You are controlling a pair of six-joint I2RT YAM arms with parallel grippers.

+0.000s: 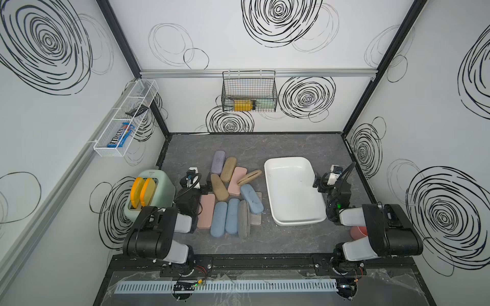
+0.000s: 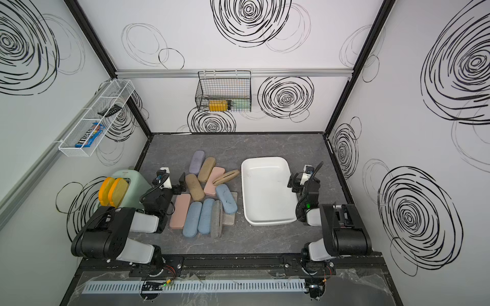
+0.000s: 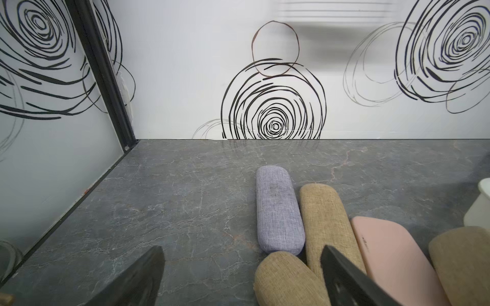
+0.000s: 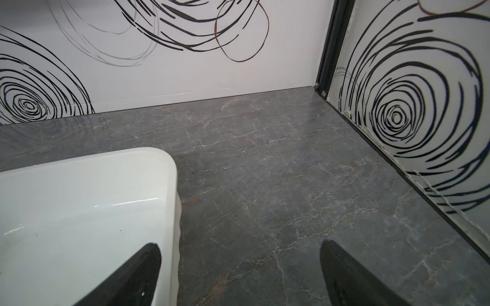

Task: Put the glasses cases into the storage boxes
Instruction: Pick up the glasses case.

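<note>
Holding glasses cases [image 1: 236,181], grey marbled tabletop [image 1: 238,148] sits between swirl-printed white walls [image 1: 212,34].

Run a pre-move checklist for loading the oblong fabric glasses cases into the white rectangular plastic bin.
1. Left gripper open and empty: ok.
2. Right gripper open and empty: ok.
3. White rectangular plastic bin empty, room for cases: ok.
4. Tan woven oblong case within the left gripper's span: ok, though off-centre.
5. That case free of neighbours: not ok, the lilac fabric case and others crowd it.
6. Right gripper clear of the bin's rim: not ok, it overlaps the rim in the right wrist view.
</note>
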